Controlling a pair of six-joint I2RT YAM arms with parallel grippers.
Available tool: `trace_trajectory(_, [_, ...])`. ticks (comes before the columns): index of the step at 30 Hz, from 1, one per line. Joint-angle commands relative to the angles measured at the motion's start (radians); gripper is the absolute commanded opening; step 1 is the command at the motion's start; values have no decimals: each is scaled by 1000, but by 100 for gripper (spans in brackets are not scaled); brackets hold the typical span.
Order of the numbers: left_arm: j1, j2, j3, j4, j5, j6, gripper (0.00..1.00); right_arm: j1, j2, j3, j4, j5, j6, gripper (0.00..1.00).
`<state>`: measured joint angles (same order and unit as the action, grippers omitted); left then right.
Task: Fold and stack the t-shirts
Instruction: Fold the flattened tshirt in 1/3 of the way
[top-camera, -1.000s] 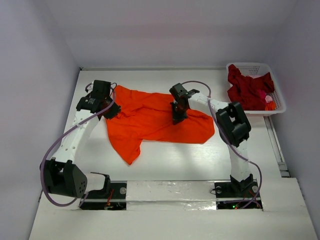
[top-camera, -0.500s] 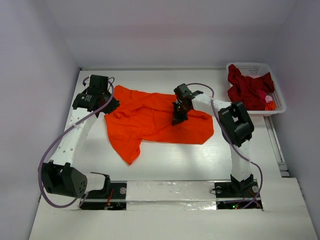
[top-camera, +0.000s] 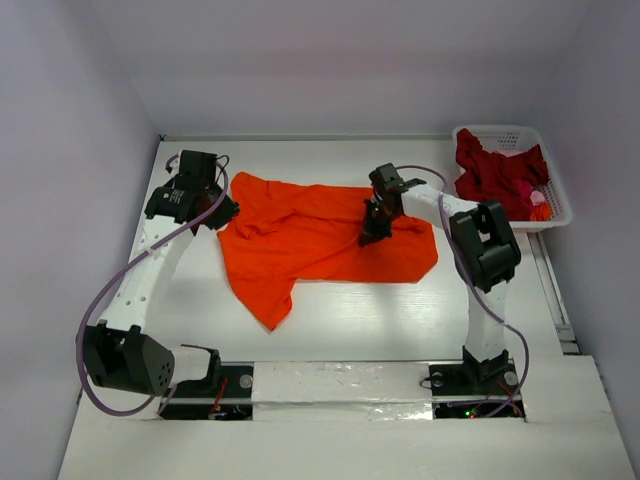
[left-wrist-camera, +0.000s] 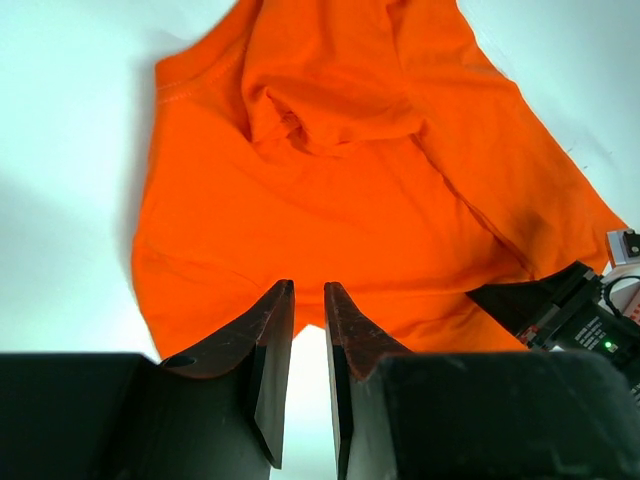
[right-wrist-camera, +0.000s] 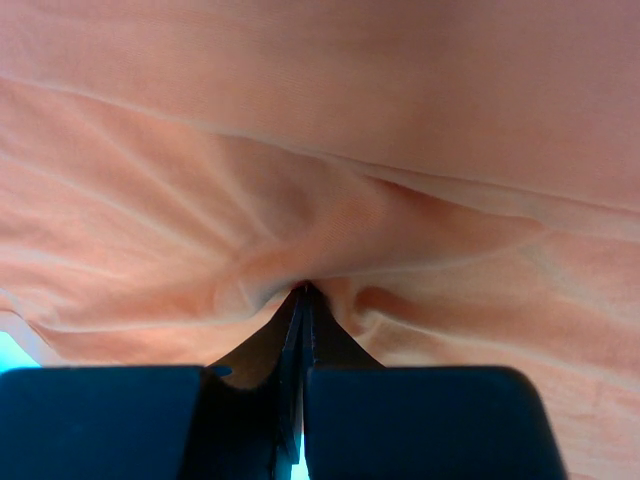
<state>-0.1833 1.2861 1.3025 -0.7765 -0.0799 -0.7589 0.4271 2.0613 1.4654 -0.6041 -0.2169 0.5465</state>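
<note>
The orange t-shirt (top-camera: 310, 235) lies spread and wrinkled on the white table, one sleeve trailing toward the front. My right gripper (top-camera: 374, 228) is shut on a fold near the shirt's right middle; in the right wrist view the cloth (right-wrist-camera: 320, 150) puckers around the closed tips (right-wrist-camera: 303, 290). My left gripper (top-camera: 222, 215) hovers at the shirt's left edge. In the left wrist view its jaws (left-wrist-camera: 309, 290) stand a narrow gap apart over the hem of the orange cloth (left-wrist-camera: 350, 180), with bare table showing between them. The crimson t-shirt (top-camera: 495, 175) is bunched in the basket.
The white latticed basket (top-camera: 497, 129) stands at the back right corner, with small pink and orange items (top-camera: 535, 200) beside the crimson cloth. Walls close the table at the back and left. Part of the right arm (left-wrist-camera: 570, 310) shows in the left wrist view.
My right gripper has moved to the right with the orange cloth in it, pulling the shirt's right side that way. The left gripper rose slightly and then held still.
</note>
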Motion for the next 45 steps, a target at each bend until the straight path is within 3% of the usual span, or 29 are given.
trace_trajectory(1, [-4, -31, 23, -17, -9, 16, 17, -39, -7, -46, -31, 93, -20, 0])
trace_trajectory(12, [-4, -41, -14, -14, 2, 21, 17, -106, -20, -51, -34, 93, -36, 0])
trace_trajectory(23, [-4, -142, -199, -9, 66, 6, 18, -116, -17, -47, -36, 100, -37, 0])
trace_trajectory(28, [-4, -214, -270, -27, 126, -2, 30, -116, -45, -65, -11, 79, -48, 0])
trace_trajectory(30, [-4, -249, -284, -41, 143, -2, 35, -116, -72, -73, -3, 88, -48, 10])
trace_trajectory(31, [-4, -261, -289, -56, 153, -3, 43, -116, -96, -76, 0, 94, -48, 25])
trace_trajectory(33, [-4, -301, -299, -79, 178, -2, 50, -116, -119, -70, -6, 108, -49, 40])
trace_trajectory(34, [-4, -315, -302, -99, 195, 3, 57, -116, -128, -66, -13, 106, -52, 54])
trace_trajectory(37, [-4, -361, -301, -132, 206, 12, 66, -116, -165, -47, -32, 117, -60, 69])
trace_trajectory(39, [-4, -390, -307, -152, 230, 18, 68, -116, -191, -31, -43, 111, -65, 75])
trace_trajectory(40, [-4, -398, -312, -153, 239, 21, 69, -116, -197, -25, -54, 106, -66, 85])
trace_trajectory(43, [-13, -416, -364, -129, 331, 49, 69, -116, -233, -14, -63, 67, -77, 100])
trace_trajectory(45, [-31, -422, -426, -115, 448, 70, 69, -116, -265, -8, -71, 45, -92, 100])
